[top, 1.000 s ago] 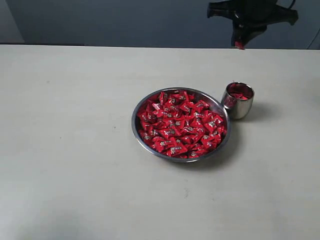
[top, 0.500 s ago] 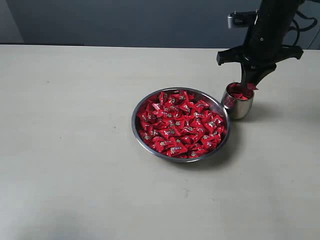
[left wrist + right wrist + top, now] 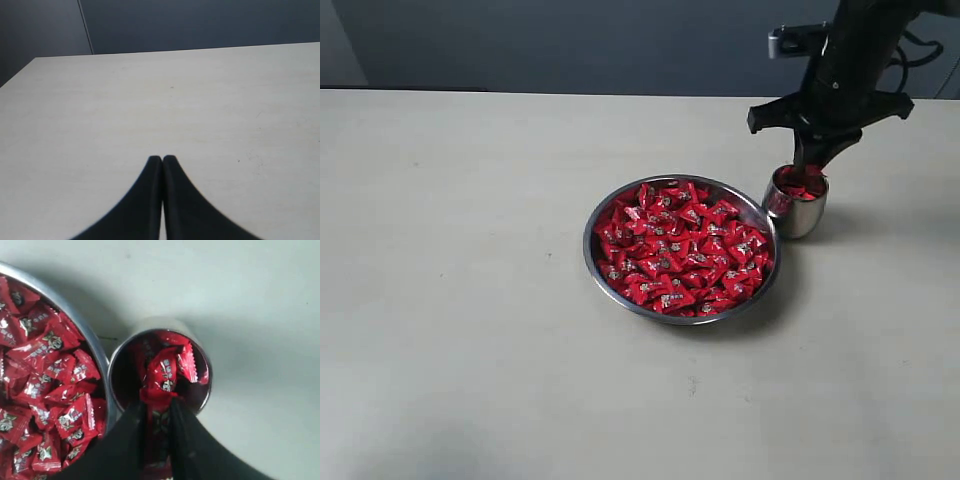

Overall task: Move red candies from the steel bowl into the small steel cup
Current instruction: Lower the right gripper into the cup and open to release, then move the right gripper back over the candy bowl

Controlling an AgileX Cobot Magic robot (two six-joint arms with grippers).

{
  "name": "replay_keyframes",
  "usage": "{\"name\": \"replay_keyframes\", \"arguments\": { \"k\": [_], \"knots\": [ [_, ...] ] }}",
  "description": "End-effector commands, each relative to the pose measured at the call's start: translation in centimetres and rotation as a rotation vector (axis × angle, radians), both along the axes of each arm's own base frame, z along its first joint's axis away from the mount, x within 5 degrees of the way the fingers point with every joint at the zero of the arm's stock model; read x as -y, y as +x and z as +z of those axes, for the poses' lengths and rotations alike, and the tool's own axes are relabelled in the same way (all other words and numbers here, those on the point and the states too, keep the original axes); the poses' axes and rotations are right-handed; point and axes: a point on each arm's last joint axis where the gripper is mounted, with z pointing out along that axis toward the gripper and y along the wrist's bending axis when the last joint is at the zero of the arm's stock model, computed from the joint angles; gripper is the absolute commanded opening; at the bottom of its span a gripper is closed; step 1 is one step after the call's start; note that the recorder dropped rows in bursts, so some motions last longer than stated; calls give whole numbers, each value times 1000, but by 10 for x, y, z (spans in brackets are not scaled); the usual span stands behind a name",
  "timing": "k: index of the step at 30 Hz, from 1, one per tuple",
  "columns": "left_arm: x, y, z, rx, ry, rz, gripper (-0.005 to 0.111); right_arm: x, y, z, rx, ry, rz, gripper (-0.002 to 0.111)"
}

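The steel bowl (image 3: 592, 240) (image 3: 97, 352) sits mid-table, heaped with red candies (image 3: 680, 250) (image 3: 45, 380). Right beside it stands the small steel cup (image 3: 798, 215) (image 3: 204, 362), holding a few red candies (image 3: 167, 370). My right gripper (image 3: 810, 168) (image 3: 158, 407) hangs just over the cup's mouth, shut on one red candy (image 3: 158, 422) pinched between its black fingers (image 3: 132, 427). In the left wrist view my left gripper (image 3: 162, 160) is shut with nothing in it, above bare table; the exterior view does not show it.
The pale table (image 3: 470, 300) stretches wide to the left of the bowl and in front of it. A dark wall (image 3: 570, 40) runs along the table's far edge. The bowl's rim nearly touches the cup.
My right arm has come down from the top of the view with the candy and now stands lower, right over the cup's mouth. Bowl and cup have not moved.
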Motion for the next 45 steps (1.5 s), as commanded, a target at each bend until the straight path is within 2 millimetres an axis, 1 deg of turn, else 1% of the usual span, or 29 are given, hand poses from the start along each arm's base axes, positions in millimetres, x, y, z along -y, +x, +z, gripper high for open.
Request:
{"name": "replay_keyframes", "arguments": {
  "k": [1,3,12,14,15,16,18,19,21,26,30,36,38,40,45],
  "knots": [
    [0,0,0,10,3,-6,0,1,6,-21,-21,-17,5,-1],
    [0,0,0,10,3,-6,0,1,8,-25,-17,-16,5,-1],
    [0,0,0,10,3,-6,0,0,10,-25,4,-10,6,0],
    [0,0,0,10,3,-6,0,0,11,-25,11,-16,9,5],
    [0,0,0,10,3,-6,0,1,11,-25,12,-18,10,13],
    [0,0,0,10,3,-6,0,0,11,-25,14,-17,10,17],
    [0,0,0,10,3,-6,0,1,12,-25,21,-21,13,31],
    [0,0,0,10,3,-6,0,1,12,-25,23,-21,13,35],
    [0,0,0,10,3,-6,0,1,12,-25,26,-24,14,38],
    [0,0,0,10,3,-6,0,1,12,-24,28,-28,16,38],
    [0,0,0,10,3,-6,0,2,8,-12,32,-19,12,38],
    [0,0,0,10,3,-6,0,-3,-3,26,79,115,-22,38],
    [0,0,0,10,3,-6,0,-7,-7,36,85,172,-3,38],
    [0,0,0,10,3,-6,0,-12,-11,41,62,238,21,38],
    [0,0,0,10,3,-6,0,-28,-17,43,6,402,109,38]
  ]
}}
